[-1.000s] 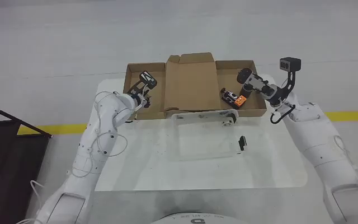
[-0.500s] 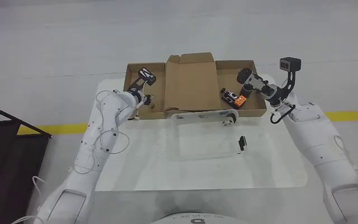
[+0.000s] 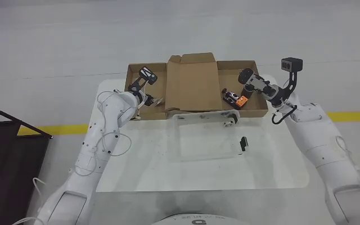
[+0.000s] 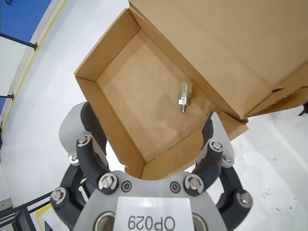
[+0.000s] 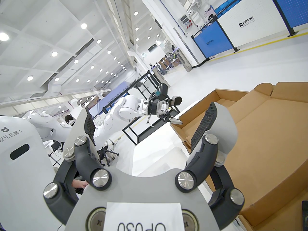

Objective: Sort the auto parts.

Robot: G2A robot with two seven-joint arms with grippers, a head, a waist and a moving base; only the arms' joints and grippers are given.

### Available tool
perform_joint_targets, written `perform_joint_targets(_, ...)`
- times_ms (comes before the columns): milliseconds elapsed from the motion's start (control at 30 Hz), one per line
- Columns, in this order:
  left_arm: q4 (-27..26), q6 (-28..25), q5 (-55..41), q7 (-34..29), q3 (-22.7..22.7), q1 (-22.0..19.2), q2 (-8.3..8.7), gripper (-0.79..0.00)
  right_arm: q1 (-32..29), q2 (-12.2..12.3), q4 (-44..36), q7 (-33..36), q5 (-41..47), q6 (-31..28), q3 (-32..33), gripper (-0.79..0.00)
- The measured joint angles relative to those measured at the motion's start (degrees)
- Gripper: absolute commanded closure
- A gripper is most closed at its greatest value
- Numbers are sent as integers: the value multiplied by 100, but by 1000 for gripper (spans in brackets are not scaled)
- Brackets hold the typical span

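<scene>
With the metal stud [image 4: 184, 96] lying in the left compartment [image 4: 125, 80], we judge the next move is lifting the left gripper [image 4: 151, 126] — spread wide, empty, straddling the near wall — straight up before swinging toward the black part [image 3: 243, 143] right of centre on the table [image 3: 140, 163], lest a finger snag cardboard. The cardboard box [image 3: 254, 112], upper middle of the top view, holds an orange-and-black part [image 3: 239, 100] in its right compartment [image 3: 228, 76] (a flap [image 3: 191, 84] covers the middle). The right gripper [image 5: 150, 118], also wide and empty, hangs over that right end.
</scene>
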Motion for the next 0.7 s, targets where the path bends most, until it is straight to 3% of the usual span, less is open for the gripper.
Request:
perform_joint_targets(467, -14, -5, -3, 10, 5, 7, 0, -785, 0, 0, 0, 0, 0, 0, 0, -785)
perform_joint_targets(700, -640, -626, -479, 1020, -306, 417, 84, -785, 0, 0, 0, 0, 0, 0, 0, -785)
